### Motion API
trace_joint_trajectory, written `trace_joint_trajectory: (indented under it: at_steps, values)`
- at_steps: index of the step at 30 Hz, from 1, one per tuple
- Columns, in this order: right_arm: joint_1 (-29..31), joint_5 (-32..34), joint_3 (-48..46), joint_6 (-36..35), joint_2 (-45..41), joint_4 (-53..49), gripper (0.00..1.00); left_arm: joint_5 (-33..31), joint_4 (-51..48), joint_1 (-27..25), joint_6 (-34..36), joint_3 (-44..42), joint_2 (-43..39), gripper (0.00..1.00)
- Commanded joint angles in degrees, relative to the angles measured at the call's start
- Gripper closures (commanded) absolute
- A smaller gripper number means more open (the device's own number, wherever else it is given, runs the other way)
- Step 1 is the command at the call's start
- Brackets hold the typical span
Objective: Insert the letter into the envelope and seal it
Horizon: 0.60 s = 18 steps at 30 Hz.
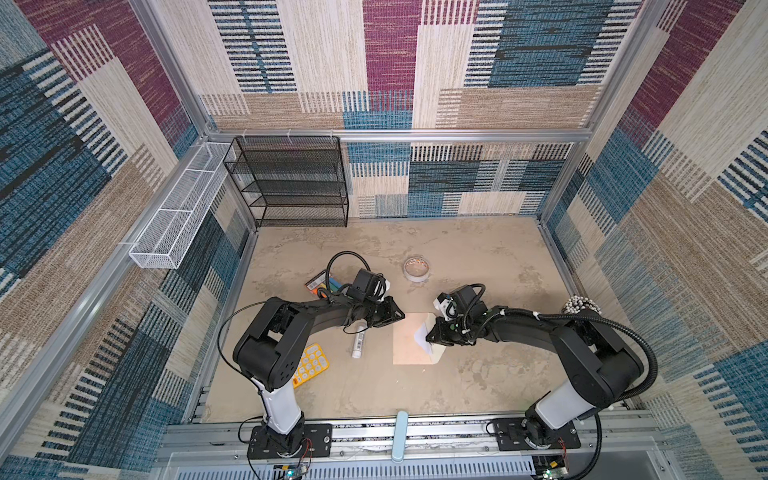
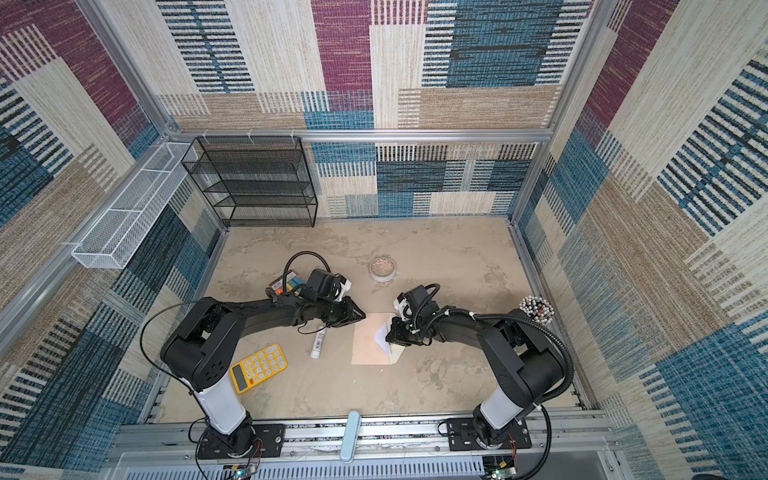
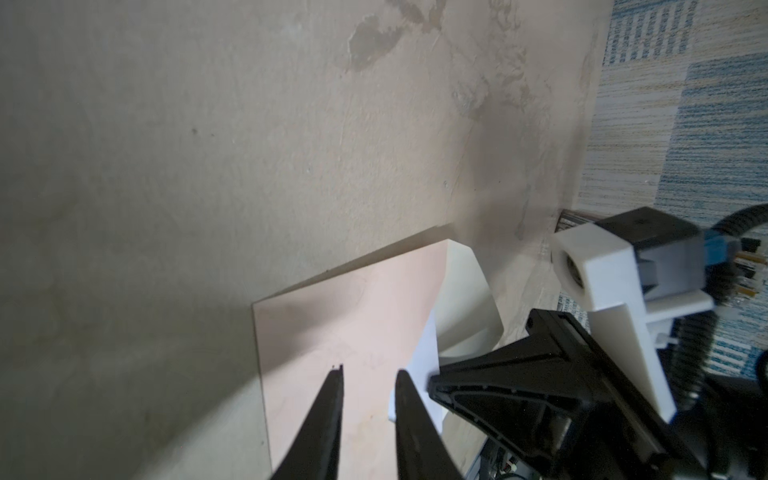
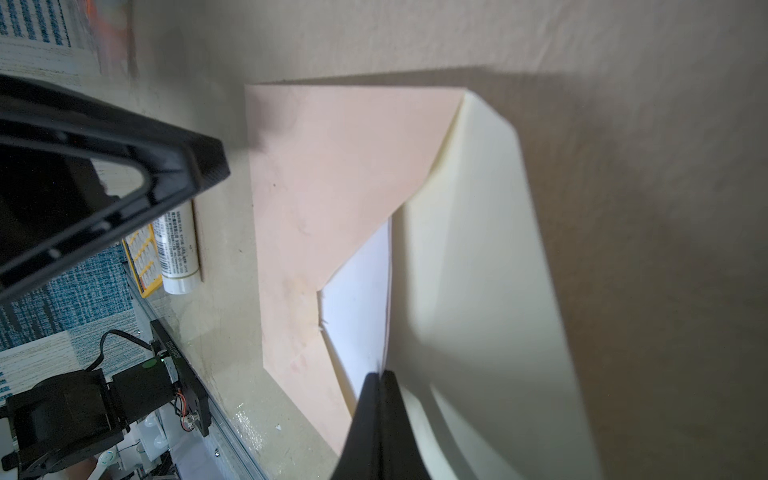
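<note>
The left arm (image 1: 286, 332) and the right arm (image 1: 582, 353) are mostly matte black, with rounded joint housings. Each has a white lower tube (image 1: 280, 409) above a flat black base plate (image 1: 266, 438) fixed with silver screws. A thin black cable (image 1: 220, 336) loops beside the left arm. A thick ribbed black hose (image 1: 648, 361) runs along the right arm, bound with white cable ties (image 1: 503, 311). Each wrist carries a black camera in a white bracket (image 3: 615, 282). The left gripper (image 3: 369, 374) and right gripper (image 4: 380, 376) have black tapered fingers on ribbed triangular frames. Red wires (image 1: 308, 445) show at the left base.
</note>
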Motion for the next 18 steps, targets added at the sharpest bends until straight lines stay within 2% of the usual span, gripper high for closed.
trace_joint_trajectory:
  at_steps: [1,5,11,18]
  values:
    - [0.0,0.2,0.2,-0.3,-0.1,-0.1,1.0,1.2,1.5,0.1,0.3,-0.9,-0.1,0.76]
    - [0.0,0.4,0.3,0.0,-0.2,0.1,1.0,5.0,1.6,-0.2,0.0,-5.9,-3.3,0.73]
    - [0.0,0.2,0.9,0.1,0.8,0.2,1.0,6.2,1.6,-2.8,-0.5,-12.6,-8.6,0.72]
    - [-0.1,0.5,1.0,-0.2,1.0,-0.4,1.0,5.8,4.8,-3.9,-2.5,-15.4,-7.2,0.77]
